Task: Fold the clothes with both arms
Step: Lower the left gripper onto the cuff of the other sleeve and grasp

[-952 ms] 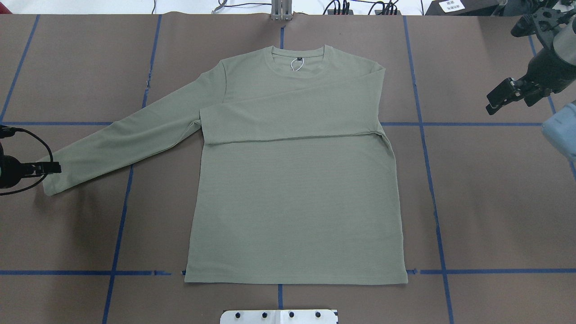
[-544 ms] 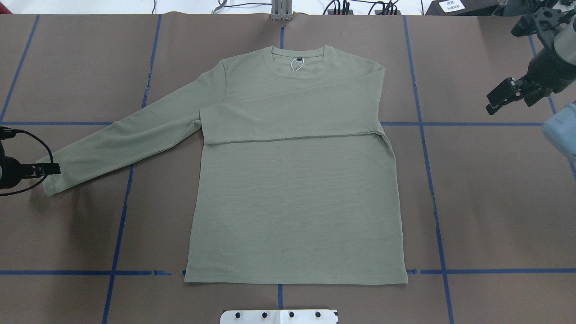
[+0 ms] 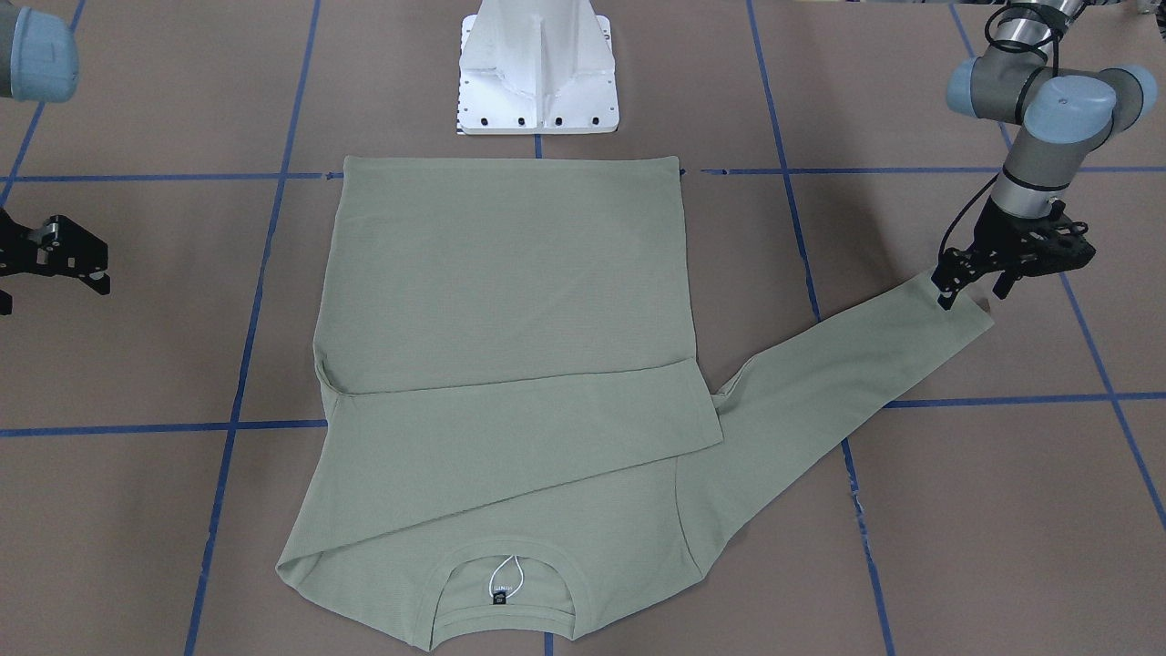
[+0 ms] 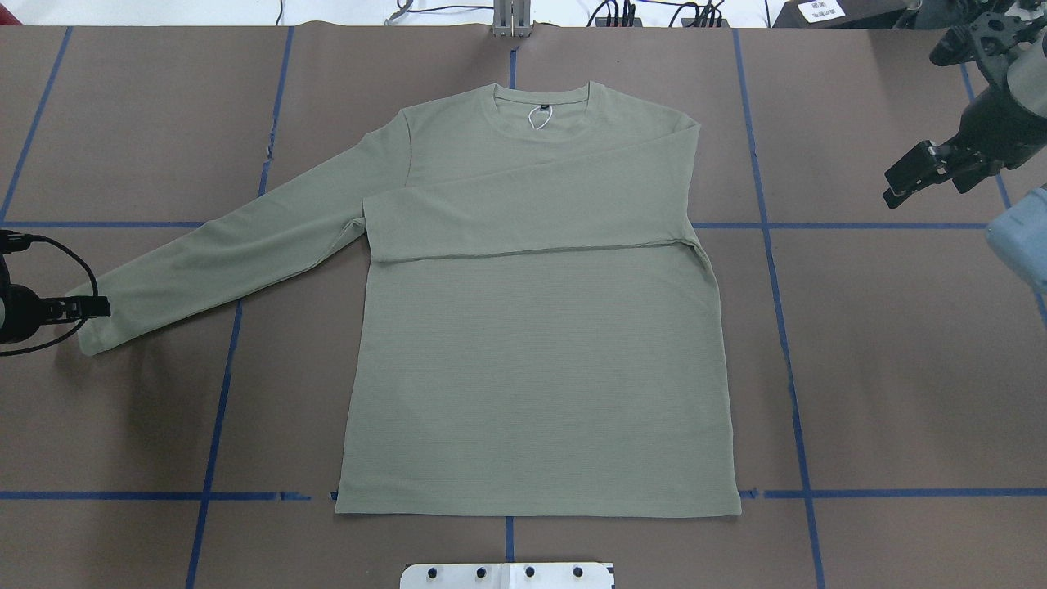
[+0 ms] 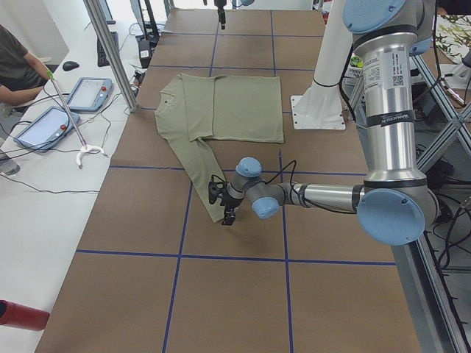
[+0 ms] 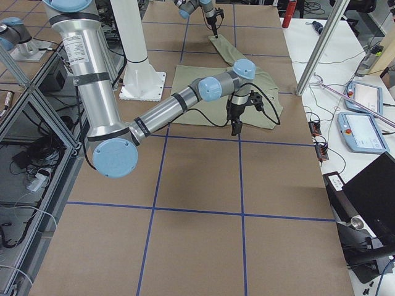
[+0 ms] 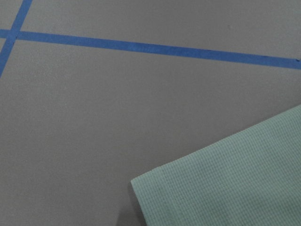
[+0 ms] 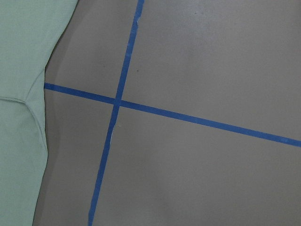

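1. I found the shirt (image 4: 532,368) spread flat on the tabletop (image 4: 900,368). Its collar lay on the far side from the robot and its hem lay nearest the white base (image 3: 537,73).
2. The black neck label (image 3: 499,599) with its white loop showed inside the collar.
3. The sleeve on the robot's right lay folded across the chest. The other sleeve (image 4: 229,254) ran out at a slant toward the robot's left, over a blue tape line (image 4: 217,425).
4. The left fingers (image 3: 946,290) stood apart and pointed down right at that sleeve's cuff (image 3: 967,317). I could not tell whether they touched the cloth.
5. In the left wrist view, the cuff's corner lay on bare tabletop near a tape line.
6. The right fingers (image 3: 91,278) were apart too and gripped nothing. They hung over the tabletop on the robot's right, well apart from the shirt.
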`<state>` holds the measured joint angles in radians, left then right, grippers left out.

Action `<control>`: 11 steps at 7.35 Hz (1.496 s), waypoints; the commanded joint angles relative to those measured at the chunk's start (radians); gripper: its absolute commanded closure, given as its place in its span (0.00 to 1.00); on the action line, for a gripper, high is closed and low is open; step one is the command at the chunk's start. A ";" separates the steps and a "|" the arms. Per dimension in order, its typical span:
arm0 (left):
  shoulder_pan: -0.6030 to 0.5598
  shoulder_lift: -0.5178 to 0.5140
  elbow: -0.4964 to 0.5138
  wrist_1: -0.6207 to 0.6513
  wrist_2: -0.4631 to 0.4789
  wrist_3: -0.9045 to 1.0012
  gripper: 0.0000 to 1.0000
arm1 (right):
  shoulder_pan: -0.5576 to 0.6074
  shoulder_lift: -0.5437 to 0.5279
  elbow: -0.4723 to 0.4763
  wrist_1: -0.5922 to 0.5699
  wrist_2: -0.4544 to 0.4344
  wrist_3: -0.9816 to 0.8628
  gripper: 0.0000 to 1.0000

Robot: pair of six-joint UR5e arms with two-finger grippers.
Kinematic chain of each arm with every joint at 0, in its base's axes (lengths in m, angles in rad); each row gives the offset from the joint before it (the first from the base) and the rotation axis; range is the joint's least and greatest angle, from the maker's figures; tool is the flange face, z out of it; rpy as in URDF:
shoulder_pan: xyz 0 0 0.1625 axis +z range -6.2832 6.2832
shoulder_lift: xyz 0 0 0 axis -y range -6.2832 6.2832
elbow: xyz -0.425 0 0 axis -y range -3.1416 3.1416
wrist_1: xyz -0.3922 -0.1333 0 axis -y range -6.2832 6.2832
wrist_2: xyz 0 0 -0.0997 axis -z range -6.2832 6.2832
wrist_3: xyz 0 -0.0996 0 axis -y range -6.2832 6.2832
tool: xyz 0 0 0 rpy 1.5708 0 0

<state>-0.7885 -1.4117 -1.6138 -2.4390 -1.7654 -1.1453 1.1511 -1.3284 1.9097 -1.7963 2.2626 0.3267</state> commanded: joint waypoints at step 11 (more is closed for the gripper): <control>-0.002 -0.012 0.009 0.002 -0.008 -0.057 0.54 | 0.007 0.005 0.017 -0.003 0.000 0.000 0.00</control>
<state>-0.7900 -1.4237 -1.6037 -2.4381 -1.7732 -1.1861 1.1571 -1.3242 1.9259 -1.7993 2.2626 0.3267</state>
